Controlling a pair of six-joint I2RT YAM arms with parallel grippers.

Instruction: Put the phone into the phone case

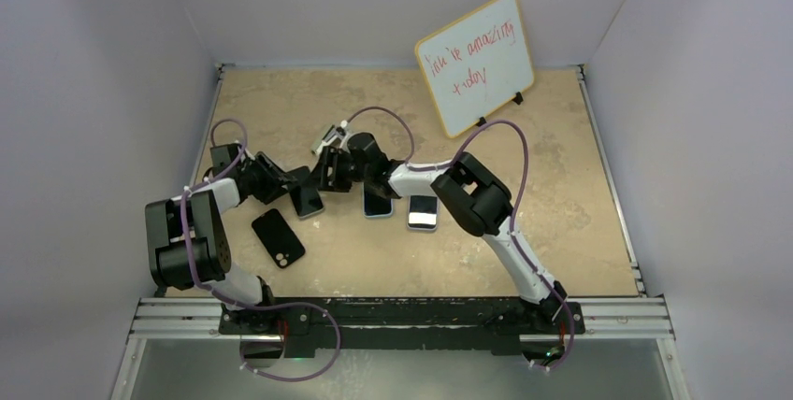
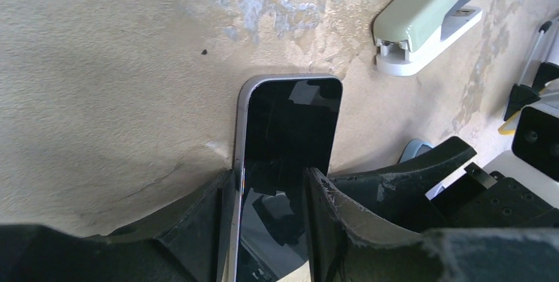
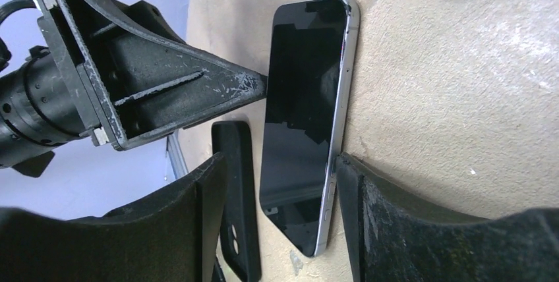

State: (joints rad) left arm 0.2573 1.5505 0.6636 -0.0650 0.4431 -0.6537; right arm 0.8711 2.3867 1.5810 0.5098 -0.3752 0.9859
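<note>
**Top external.** The phone [image 1: 306,198] sits between my two wrists, with the black phone case [image 1: 278,237] just beside it, nearer the bases. I judge the step in hand to be securing the phone for transfer. To do it well, I would keep it level, line its long edges up with the case, then seat one end first.

**Left wrist.** The left gripper [image 2: 270,180] is narrower than the phone, one finger against the silver edge and the other over the screen, short of the opposite edge. It does not have hold.

**Right wrist.** The right gripper [image 3: 280,163] stands wider than the phone. One of its fingers [image 3: 369,203] touches the silver edge. The other is apart, and the case shows through the gap.
</note>
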